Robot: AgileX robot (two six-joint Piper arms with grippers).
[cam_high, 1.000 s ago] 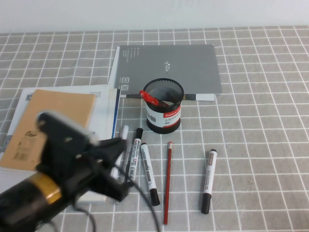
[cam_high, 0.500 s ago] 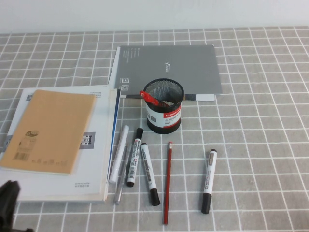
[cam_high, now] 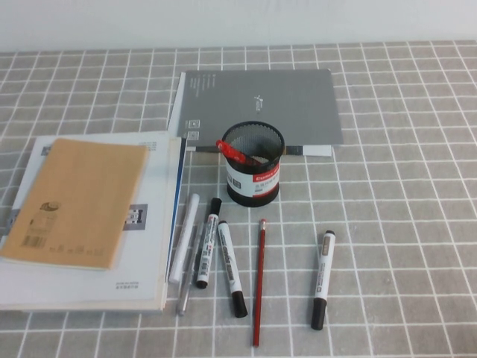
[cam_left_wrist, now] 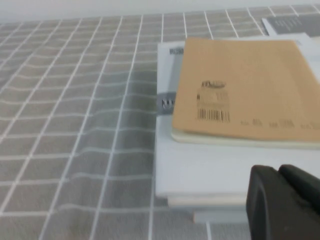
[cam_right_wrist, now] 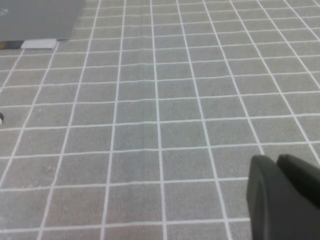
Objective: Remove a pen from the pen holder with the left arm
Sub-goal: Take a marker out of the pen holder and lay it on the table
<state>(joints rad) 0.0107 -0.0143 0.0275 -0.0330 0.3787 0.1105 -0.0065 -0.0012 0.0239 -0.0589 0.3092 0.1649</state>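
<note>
- Neither arm shows in the high view; each gripper shows only in its own wrist view.
- Left gripper [cam_left_wrist: 278, 172]: dark fingers pressed together, closed on nothing. It hangs low by the table's near-left corner, just off the near edge of the book stack and not touching it.
- Right gripper [cam_right_wrist: 276, 161]: fingers together with only a thin seam between them, nothing held. It is over bare cloth on the right side of the table.
- Holder [cam_high: 253, 164]: black mesh cup, upright, about mid-table, standing against the near edge of the gray book [cam_high: 261, 104].
- Red pen [cam_high: 229, 150]: in the holder, tilted, its end sticking out over the left rim. Something dark also sits inside; I cannot tell what.
- Lying loose nearer the near edge than the holder: white pen [cam_high: 184, 237], marker [cam_high: 206, 242] and second marker [cam_high: 229, 267] close side by side, then pencil [cam_high: 258, 282], and third marker [cam_high: 321, 278] apart to the right.
- Left side: tan notebook [cam_high: 78, 201] on top of white books [cam_high: 145, 246].
- Table [cam_high: 417, 224]: gray cloth with a white grid, slightly rippled beside the stack in the left wrist view.
- White wall [cam_high: 238, 22] runs along the far edge.
</note>
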